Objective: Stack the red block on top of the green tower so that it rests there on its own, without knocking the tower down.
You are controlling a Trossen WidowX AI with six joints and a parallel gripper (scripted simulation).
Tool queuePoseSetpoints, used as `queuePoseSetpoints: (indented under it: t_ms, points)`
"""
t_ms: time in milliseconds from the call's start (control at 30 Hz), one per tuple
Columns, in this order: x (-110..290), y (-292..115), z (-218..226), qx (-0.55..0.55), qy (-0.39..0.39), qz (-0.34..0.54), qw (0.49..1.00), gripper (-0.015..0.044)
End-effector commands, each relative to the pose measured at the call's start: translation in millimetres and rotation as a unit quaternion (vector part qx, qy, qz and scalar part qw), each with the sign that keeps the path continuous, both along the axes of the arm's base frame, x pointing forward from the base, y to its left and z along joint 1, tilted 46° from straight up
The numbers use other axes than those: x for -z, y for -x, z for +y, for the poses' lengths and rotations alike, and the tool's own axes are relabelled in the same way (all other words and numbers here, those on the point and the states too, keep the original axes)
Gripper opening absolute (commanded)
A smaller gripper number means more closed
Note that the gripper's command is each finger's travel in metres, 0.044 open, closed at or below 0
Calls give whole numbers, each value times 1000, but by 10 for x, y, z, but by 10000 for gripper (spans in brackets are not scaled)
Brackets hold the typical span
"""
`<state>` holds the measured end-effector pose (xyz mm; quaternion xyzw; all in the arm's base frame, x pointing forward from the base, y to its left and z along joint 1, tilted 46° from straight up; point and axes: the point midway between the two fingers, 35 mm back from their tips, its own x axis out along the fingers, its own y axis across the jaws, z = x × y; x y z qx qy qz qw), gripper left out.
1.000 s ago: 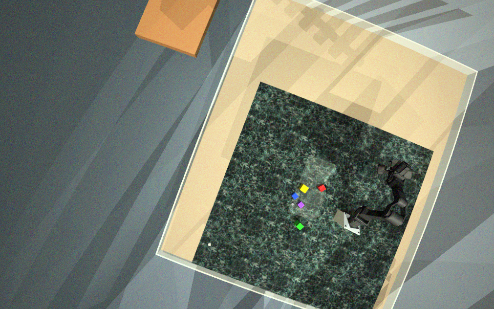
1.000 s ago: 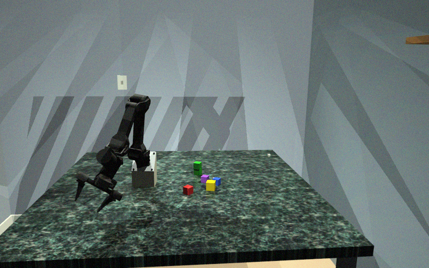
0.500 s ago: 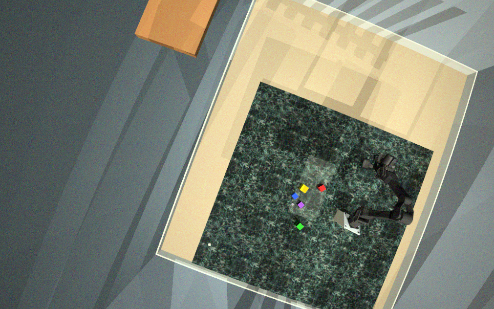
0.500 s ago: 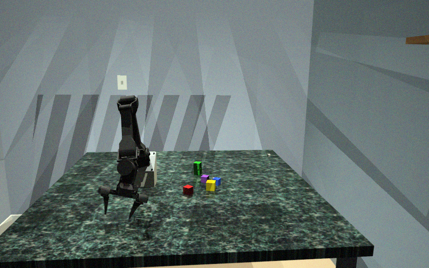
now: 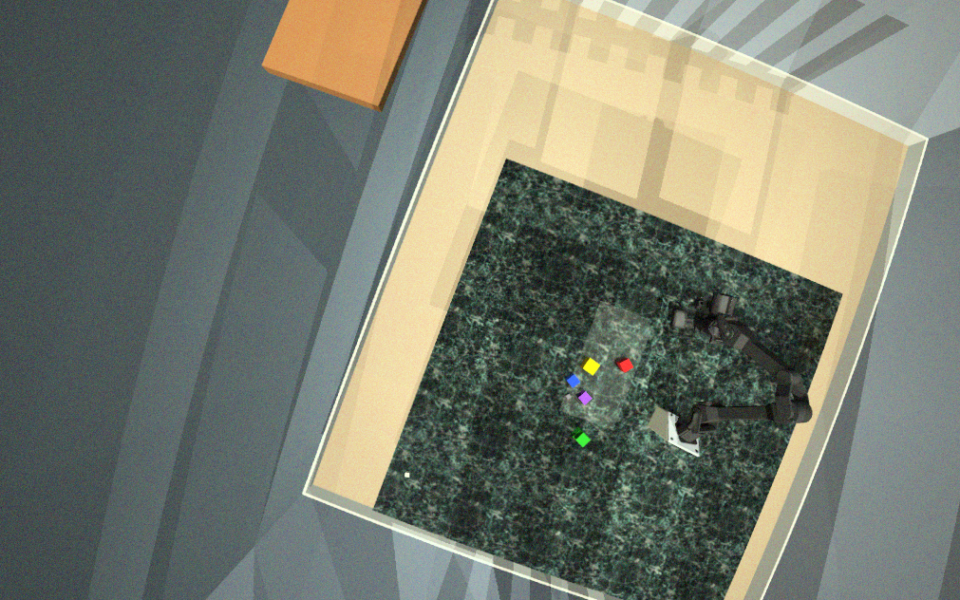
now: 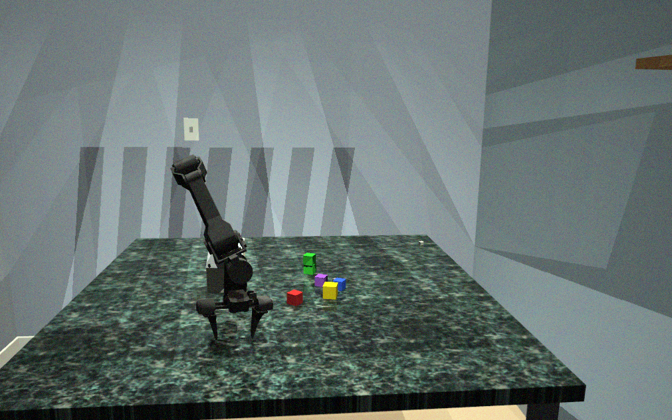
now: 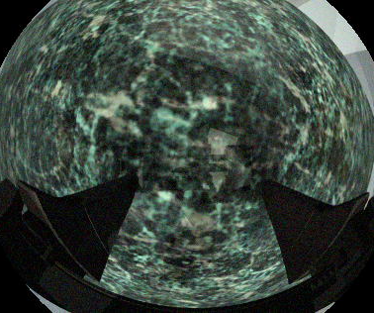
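Hanging over bare worktop [image 6: 432, 333], the pincer [image 6: 234, 325] points down, spread wide, holding nothing. Red block [image 6: 294, 297] sits on the worktop to one side and slightly farther; green tower [image 6: 309, 262] stands farther beyond, well apart.

Bare grey-walled room [image 6: 380, 104], marble table [image 6: 380, 339]

We've got a dark green marbled surface [image 6: 432, 333]. On it, to one side of the end effector [image 6: 234, 329], sits the red block [image 6: 294, 297], then yellow [image 6: 329, 290], purple [image 6: 320, 279] and blue [image 6: 339, 283] cubes, with the green tower [image 6: 309, 262] farthest off.
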<state>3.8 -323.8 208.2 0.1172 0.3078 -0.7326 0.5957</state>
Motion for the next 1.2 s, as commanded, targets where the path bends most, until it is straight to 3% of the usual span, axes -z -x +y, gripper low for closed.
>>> queuePoseSetpoints:
  t_ms: [0,533,1167]
  points:
    - [169,-339,64,-34,-36,-11,999,440]
    - [661,-1164,481,-85,-133,-2,987,440]
    - [1081,-1832,1319,-139,-185,101,968,440]
